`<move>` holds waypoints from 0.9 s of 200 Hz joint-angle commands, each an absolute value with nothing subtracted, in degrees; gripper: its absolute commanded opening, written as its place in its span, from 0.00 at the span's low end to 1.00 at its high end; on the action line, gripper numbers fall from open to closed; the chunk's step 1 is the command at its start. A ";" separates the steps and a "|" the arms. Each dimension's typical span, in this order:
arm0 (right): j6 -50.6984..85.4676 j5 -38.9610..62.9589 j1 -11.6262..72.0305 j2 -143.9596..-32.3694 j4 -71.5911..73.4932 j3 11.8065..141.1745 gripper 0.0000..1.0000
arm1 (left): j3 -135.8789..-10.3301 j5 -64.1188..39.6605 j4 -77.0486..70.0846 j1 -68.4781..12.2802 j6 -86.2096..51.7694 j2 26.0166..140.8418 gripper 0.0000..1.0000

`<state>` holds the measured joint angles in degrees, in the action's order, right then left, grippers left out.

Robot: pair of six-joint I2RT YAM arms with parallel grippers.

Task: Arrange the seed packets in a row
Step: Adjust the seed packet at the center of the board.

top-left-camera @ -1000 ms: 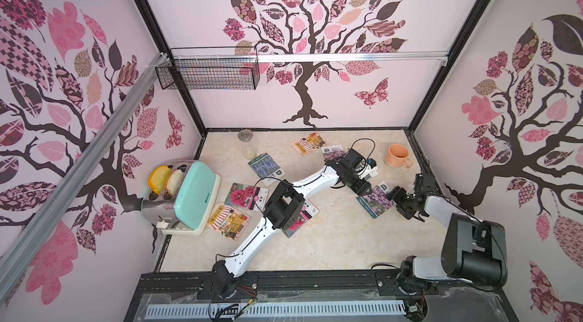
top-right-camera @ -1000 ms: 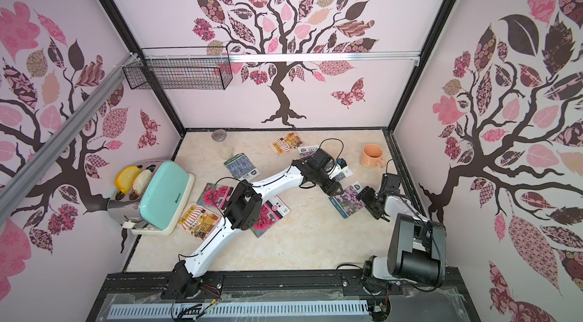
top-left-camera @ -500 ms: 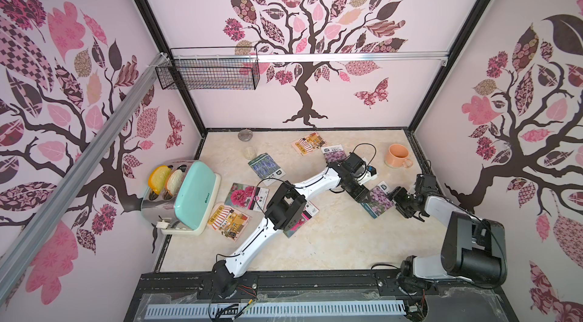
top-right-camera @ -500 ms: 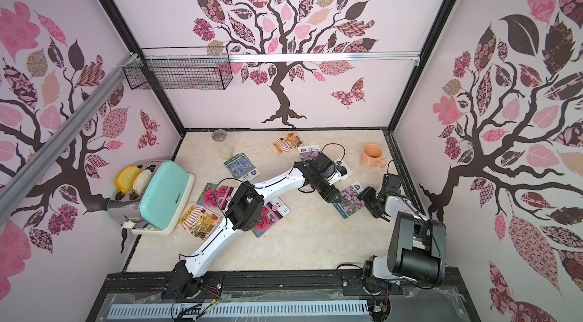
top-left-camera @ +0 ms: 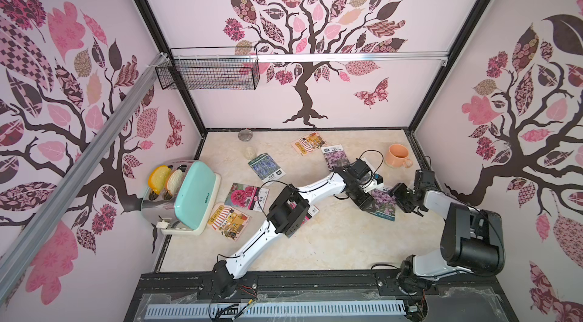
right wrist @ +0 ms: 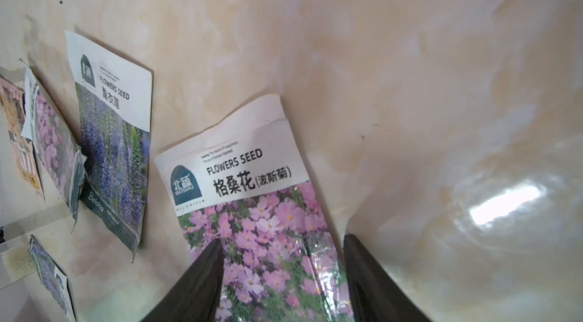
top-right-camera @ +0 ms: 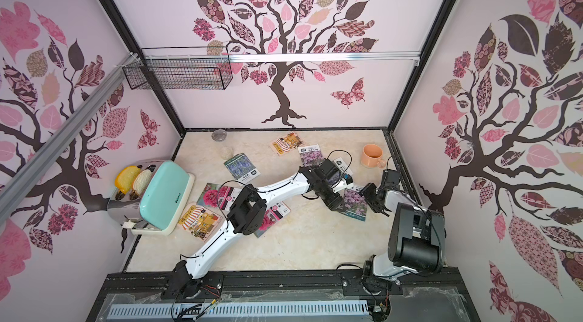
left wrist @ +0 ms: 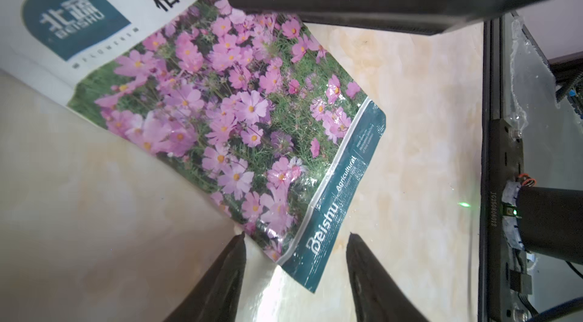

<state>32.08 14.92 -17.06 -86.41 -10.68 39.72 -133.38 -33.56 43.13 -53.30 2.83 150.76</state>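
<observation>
**Item:** pink-purple flower packet (top-left-camera: 384, 206), one of the seed packets.

**Location:** flat on the table (top-left-camera: 331, 241), between the two hands, with both sets of fingertips at it.

**Hand, left:** the left gripper (left wrist: 296, 235) has its jaws partly open and holds nothing. They straddle the packet's teal-banded corner. One fingertip (left wrist: 241, 238) is at the packet's edge, and its partner is over bare table just past the corner.

**Hand, right:** the right gripper (right wrist: 282, 237) also has its jaws partly open and holds nothing. It is poised over the flower print, with the white header ahead of its fingertips.

**Change:** a second ago the left gripper stood clear of this packet, farther back. It has since swung in on the side opposite the right gripper. Both pairs of jaws have narrowed. The packet has turned, its teal-banded end swinging toward the front right.

**Bearing on task:** this looks like the start of a two-handed pick-up, with no grip made yet.

**Remaining stock:** the lavender packet (top-left-camera: 266, 168), red-pink flower packet (top-left-camera: 246, 196) and orange cartoon-shop packet (top-left-camera: 228, 221) lie well behind the left gripper, along its arm, at mixed angles. No row is formed yet.
</observation>
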 commanded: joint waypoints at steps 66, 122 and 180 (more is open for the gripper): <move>30.54 7.57 -17.32 -91.01 -18.11 38.82 0.60 | -137.04 -28.56 42.30 -55.44 -0.77 152.73 0.53; 29.44 8.45 -17.33 -92.46 -19.43 40.27 0.57 | -139.65 -21.22 40.07 -55.59 -2.06 155.76 0.54; 28.88 10.01 -17.32 -92.60 -19.65 40.60 0.54 | -142.68 -11.97 38.86 -55.46 -5.95 157.83 0.56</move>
